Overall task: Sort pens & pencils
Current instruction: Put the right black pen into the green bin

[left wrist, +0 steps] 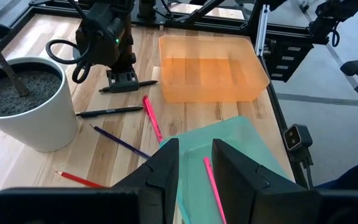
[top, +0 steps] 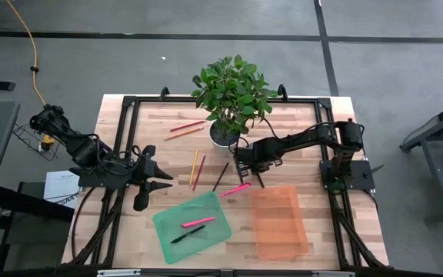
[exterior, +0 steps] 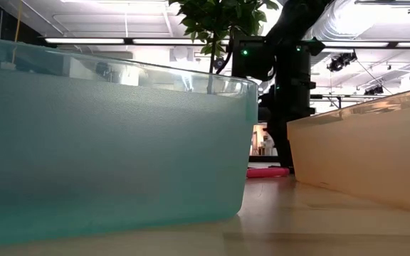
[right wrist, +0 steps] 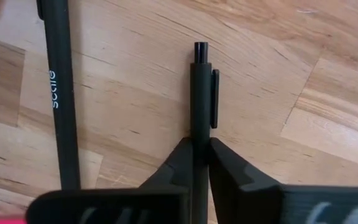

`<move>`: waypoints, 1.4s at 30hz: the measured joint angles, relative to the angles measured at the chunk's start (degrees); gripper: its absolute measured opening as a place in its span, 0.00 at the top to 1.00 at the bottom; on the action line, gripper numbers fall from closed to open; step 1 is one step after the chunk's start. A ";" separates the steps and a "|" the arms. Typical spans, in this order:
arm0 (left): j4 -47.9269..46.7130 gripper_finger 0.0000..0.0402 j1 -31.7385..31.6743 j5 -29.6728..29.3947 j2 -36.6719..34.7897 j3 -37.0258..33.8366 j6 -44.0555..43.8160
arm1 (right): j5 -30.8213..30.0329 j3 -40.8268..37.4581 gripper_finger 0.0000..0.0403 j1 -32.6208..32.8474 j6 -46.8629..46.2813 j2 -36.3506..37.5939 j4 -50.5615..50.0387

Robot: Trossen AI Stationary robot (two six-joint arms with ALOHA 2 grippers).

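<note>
My right gripper (top: 248, 175) points down at the table's middle, shut on a black pen (right wrist: 201, 93) that lies on the wood. A second black pen (right wrist: 61, 99) lies beside it, and a pink pen (top: 237, 188) lies just nearer. A dark pencil (top: 220, 177), a red pencil (top: 199, 171) and a yellow pencil (top: 194, 161) lie left of them. Two more pencils (top: 186, 128) lie farther back. The green tray (top: 168, 231) holds a pink pen (top: 198, 221) and a black pen (top: 188, 234). My left gripper (left wrist: 194, 168) hangs open above the table's left side. My right gripper pinches the black pen's barrel (right wrist: 200, 134) between its two fingers (right wrist: 225, 165), just behind the clip. The fingers come from above, pointing down, and lie across the pen. The pen lies flat on the table (right wrist: 278, 56), its button end sticking out past the fingers.
An orange tray (top: 279, 223) stands right of the green one, near the front edge. A potted plant (top: 225, 132) stands at the back middle, close behind my right gripper. Black frame rails (top: 121, 123) run around the table.
</note>
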State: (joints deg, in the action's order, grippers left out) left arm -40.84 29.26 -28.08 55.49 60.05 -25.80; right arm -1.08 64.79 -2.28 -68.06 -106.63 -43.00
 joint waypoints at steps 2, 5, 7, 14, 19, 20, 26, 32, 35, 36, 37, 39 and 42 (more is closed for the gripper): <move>0.00 0.79 -0.01 0.00 0.02 0.00 0.01 | 0.00 0.00 0.98 0.00 0.06 0.00 -0.01; 0.00 0.79 -0.02 0.00 -0.01 0.00 0.02 | -0.05 0.00 0.97 0.00 0.16 0.00 -0.02; 0.00 0.79 -0.02 0.00 -0.01 0.00 0.01 | -0.16 0.00 0.97 0.02 0.16 0.00 0.00; 0.02 0.79 0.00 0.00 0.02 0.00 0.00 | 0.14 1.27 0.97 0.82 0.76 -0.13 0.17; 0.00 0.79 -0.02 0.00 0.01 0.00 0.00 | -0.60 4.79 0.97 0.85 2.93 -0.11 -1.81; 0.02 0.79 -0.01 0.02 0.01 0.00 0.01 | -1.08 5.50 0.97 0.82 3.53 -0.11 -2.43; 0.02 0.79 -0.02 0.00 0.02 0.00 0.00 | -2.06 9.78 0.97 0.83 6.42 -0.11 -5.32; 0.00 0.79 0.00 0.00 -0.01 0.00 0.00 | -3.28 13.13 0.97 0.91 8.19 -0.09 -5.72; 0.00 0.79 0.00 0.00 0.00 0.00 0.00 | -3.32 14.78 0.97 1.19 9.20 -0.09 -5.77; 0.00 0.79 0.00 0.00 0.00 0.00 0.00 | -3.32 15.38 0.97 1.37 9.69 -0.09 -5.77; 0.00 0.79 -0.01 0.00 0.01 0.00 0.00 | -3.32 16.00 0.97 1.59 10.02 -0.09 -5.77; 0.00 0.79 -0.02 0.00 -0.01 0.00 0.00 | -3.30 17.27 0.97 2.07 10.36 -0.09 -5.75; 0.00 0.79 -0.01 0.00 0.00 0.00 0.00 | -3.30 19.21 0.97 3.02 11.32 -0.09 -5.75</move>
State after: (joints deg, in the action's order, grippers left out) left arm -40.84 29.25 -28.08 55.49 60.05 -25.80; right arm -4.38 84.00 0.73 -56.74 -106.72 -48.75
